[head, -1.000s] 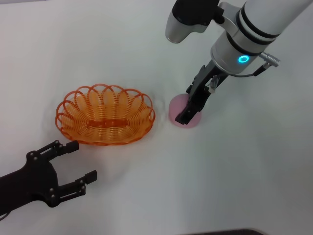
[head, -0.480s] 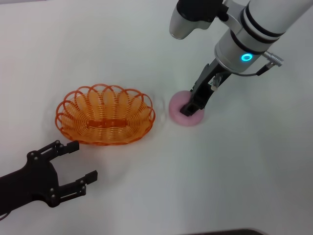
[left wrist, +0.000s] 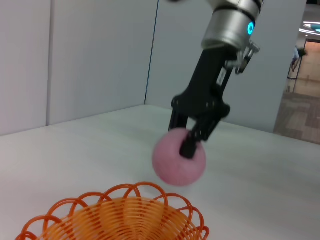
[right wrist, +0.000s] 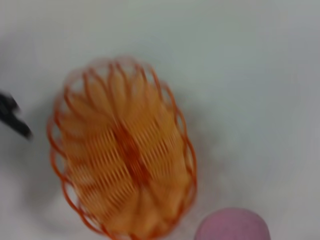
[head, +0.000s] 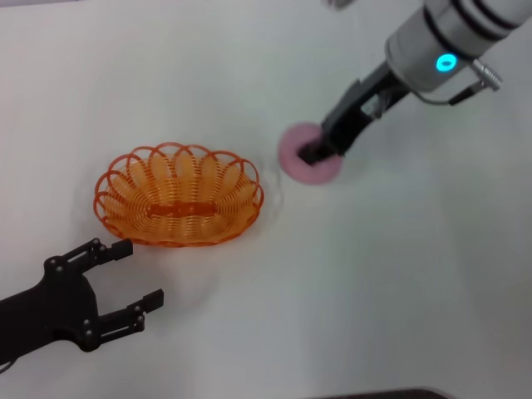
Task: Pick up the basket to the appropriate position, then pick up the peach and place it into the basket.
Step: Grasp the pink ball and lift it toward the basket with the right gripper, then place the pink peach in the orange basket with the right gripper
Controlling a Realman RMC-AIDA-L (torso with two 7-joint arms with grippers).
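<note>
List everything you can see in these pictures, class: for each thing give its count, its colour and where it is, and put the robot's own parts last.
basket: one, orange, resting on the table to the robot's left of the peach, nothing inside it.
peach: one, pink, lifted clear of the table in the right gripper, off to the basket's right.
table: one, white, under everything.
right gripper: one, black, shut on the peach from above, on a silver arm with a blue ring light.
left gripper: one, black, open, low on the robot's left, in front of the basket and not touching it.
</note>
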